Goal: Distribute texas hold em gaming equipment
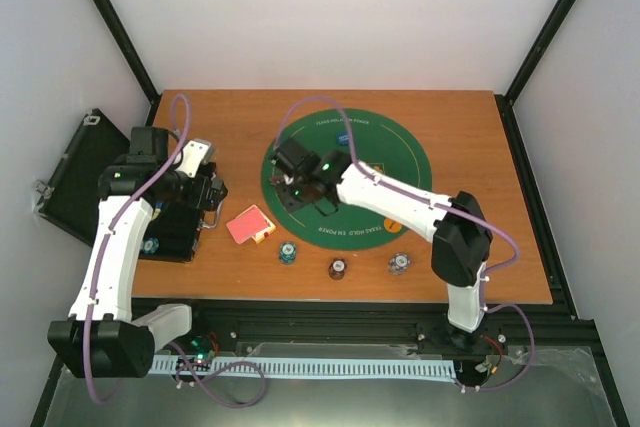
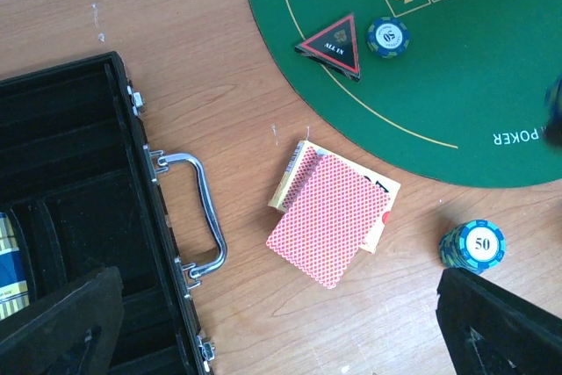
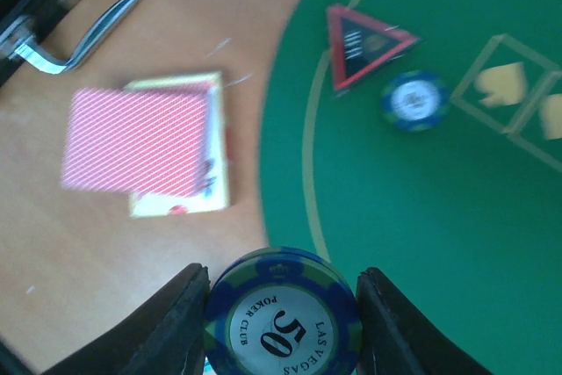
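My right gripper (image 3: 283, 327) is shut on a blue-and-green poker chip (image 3: 283, 313) marked 50, held above the edge of the green mat (image 3: 421, 217). Beyond it a black red-edged triangle marker (image 3: 364, 46) and a blue chip (image 3: 415, 100) lie on the mat. A red-backed deck of playing cards (image 2: 329, 217) rests on a pale card box on the wood. My left gripper (image 2: 281, 331) hangs open above the wood between the deck and the black case (image 2: 79, 217). Three chip stacks (image 1: 289, 252) (image 1: 338, 269) (image 1: 399, 263) stand near the front edge.
The black case lies open at the table's left edge, its lid (image 1: 75, 172) hanging off the side and its metal handle (image 2: 198, 208) facing the deck. Something blue (image 2: 10, 265) lies in a case compartment. The round green mat (image 1: 400, 162) covers the table's middle.
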